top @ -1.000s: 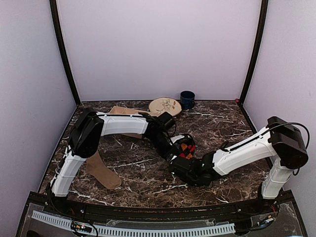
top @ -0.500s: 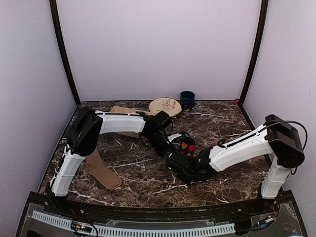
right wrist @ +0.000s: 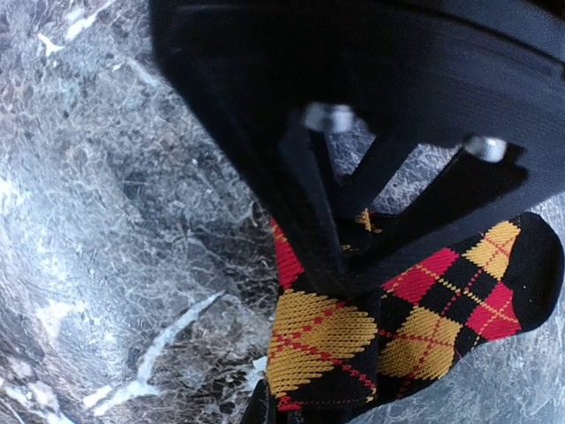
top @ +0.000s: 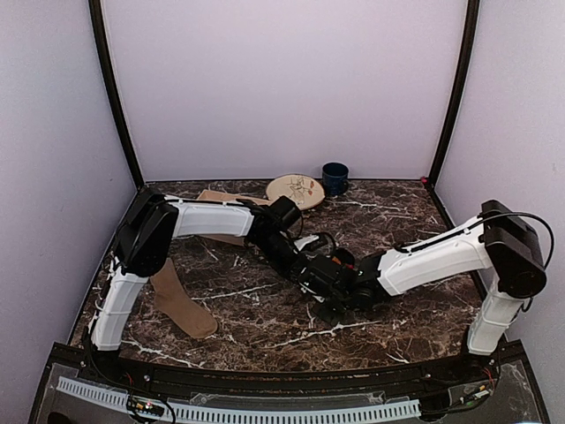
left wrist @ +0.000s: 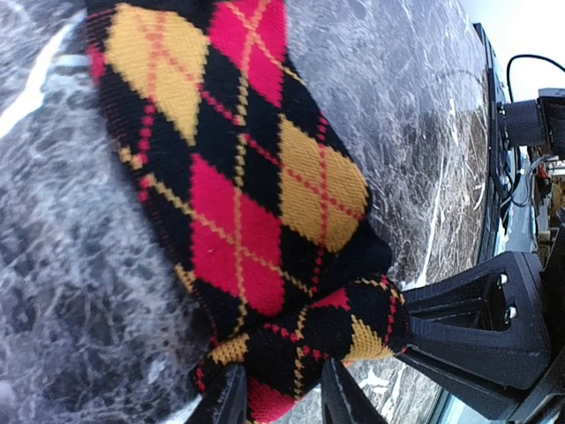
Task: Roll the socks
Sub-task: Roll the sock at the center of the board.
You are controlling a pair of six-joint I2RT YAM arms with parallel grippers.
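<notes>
The black sock with red and orange diamonds (left wrist: 238,203) lies on the marble table (top: 265,327), one end folded over on itself. My left gripper (left wrist: 282,402) straddles that folded end, and the fabric fills the gap between its fingers (left wrist: 231,399). My right gripper (right wrist: 281,413) is shut on the same sock (right wrist: 353,340) at its edge. In the left wrist view it shows as a black body (left wrist: 472,331) pinching the fold's tip. From above, both grippers meet over the sock (top: 338,260) at the table's middle. The tan-brown sock (top: 181,302) lies alone at the front left.
A round wooden disc (top: 296,188) and a dark blue mug (top: 335,177) stand at the back wall. A flat tan thing (top: 214,198) lies behind my left forearm. Black posts and lilac walls close in the table's sides.
My right gripper has moved left onto the argyle sock and shut on its folded end. The left gripper has shifted slightly left with the sock, its jaws a little wider.
</notes>
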